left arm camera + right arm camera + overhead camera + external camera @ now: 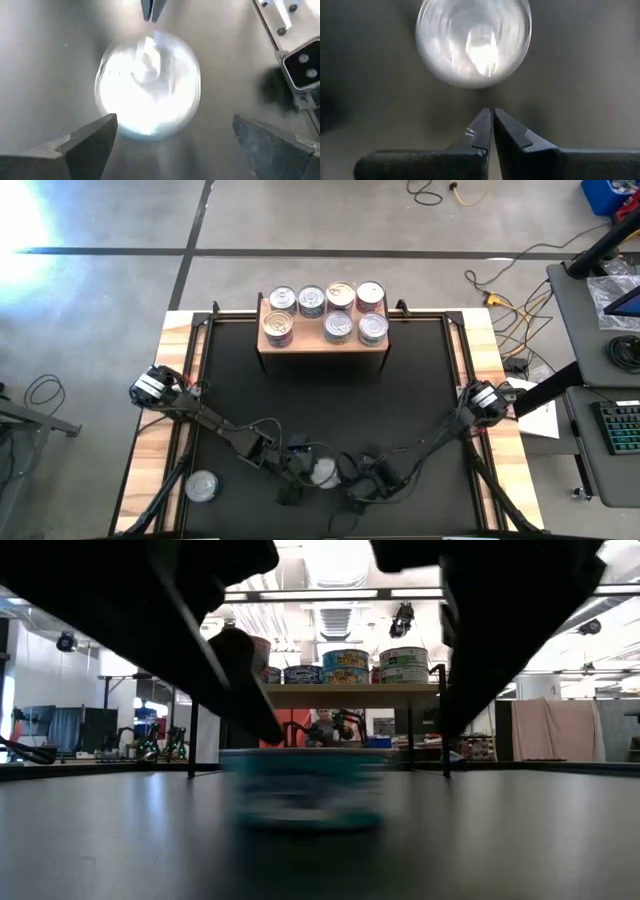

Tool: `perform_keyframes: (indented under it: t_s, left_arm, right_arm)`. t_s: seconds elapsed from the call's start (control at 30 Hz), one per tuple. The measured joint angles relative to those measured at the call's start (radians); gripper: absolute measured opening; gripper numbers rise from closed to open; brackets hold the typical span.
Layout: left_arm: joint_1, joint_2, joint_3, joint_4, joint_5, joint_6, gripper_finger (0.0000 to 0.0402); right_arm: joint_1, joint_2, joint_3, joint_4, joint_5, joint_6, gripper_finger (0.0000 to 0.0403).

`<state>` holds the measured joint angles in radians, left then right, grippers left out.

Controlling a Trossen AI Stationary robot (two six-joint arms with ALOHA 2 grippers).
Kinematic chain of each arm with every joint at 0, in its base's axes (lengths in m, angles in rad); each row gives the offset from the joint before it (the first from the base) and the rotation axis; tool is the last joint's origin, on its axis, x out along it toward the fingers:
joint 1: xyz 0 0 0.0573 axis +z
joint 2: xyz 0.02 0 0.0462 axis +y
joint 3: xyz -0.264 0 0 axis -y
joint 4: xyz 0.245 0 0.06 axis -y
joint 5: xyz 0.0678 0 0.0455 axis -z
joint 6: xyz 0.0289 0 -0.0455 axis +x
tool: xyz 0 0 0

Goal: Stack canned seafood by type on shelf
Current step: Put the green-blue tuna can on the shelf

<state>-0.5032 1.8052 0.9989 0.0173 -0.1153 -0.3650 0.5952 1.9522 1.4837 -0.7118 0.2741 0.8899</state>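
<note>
Well in front of the shelf (322,338), left gripper (170,142) gapes over a silver can (324,472); right gripper (492,131), fingers pressed together, holds nothing beside it.

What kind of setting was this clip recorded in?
Most likely a robotics lab or workshop, not a home: bare concrete floor with loose cables, a desk with a keyboard beside the table, and ceiling strip lights in the low view.
</note>
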Motion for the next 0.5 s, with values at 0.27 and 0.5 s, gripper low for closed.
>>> perform_keyframes:
  t_s: [0.27, 0.5]
  left_arm:
    - [-0.042, 0.076, 0.054, -0.049, -0.058, -0.008, 0.0382]
    - [-0.042, 0.062, 0.152, -0.338, -0.193, -0.040, 0.0382]
  right_arm:
    - [-0.013, 0.000, 0.017, -0.081, -0.018, -0.098, 0.0012]
    - [-0.016, 0.000, 0.006, -0.104, -0.019, -0.132, 0.0012]
